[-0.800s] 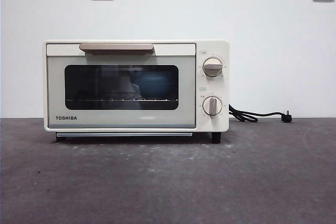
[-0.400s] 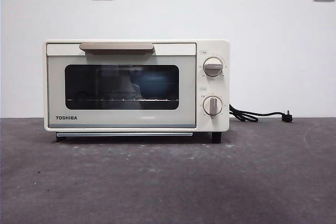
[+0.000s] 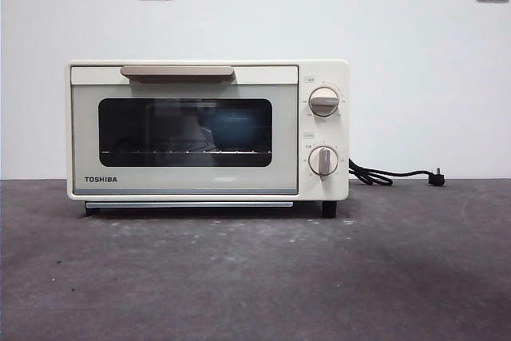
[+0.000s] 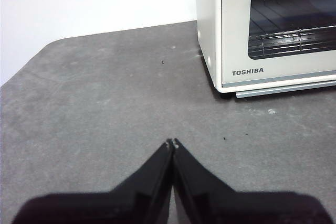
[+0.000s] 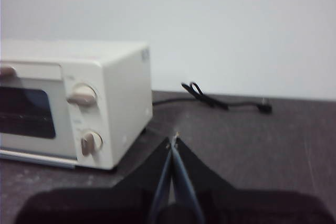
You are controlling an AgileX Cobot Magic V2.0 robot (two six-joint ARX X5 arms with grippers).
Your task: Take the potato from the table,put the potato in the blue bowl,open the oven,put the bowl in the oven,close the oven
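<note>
L hand (image 4: 171, 142) shut, empty | R hand (image 5: 173, 139) shut, empty

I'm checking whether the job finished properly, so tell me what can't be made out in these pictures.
- The potato: not visible in any view; the dark oven window shows only a dim blue bowl shape in the front view.
- Knob markings: too small in the front view, blurred in the right wrist view.
- The oven's right half: cut off by the left wrist picture's edge.
</note>
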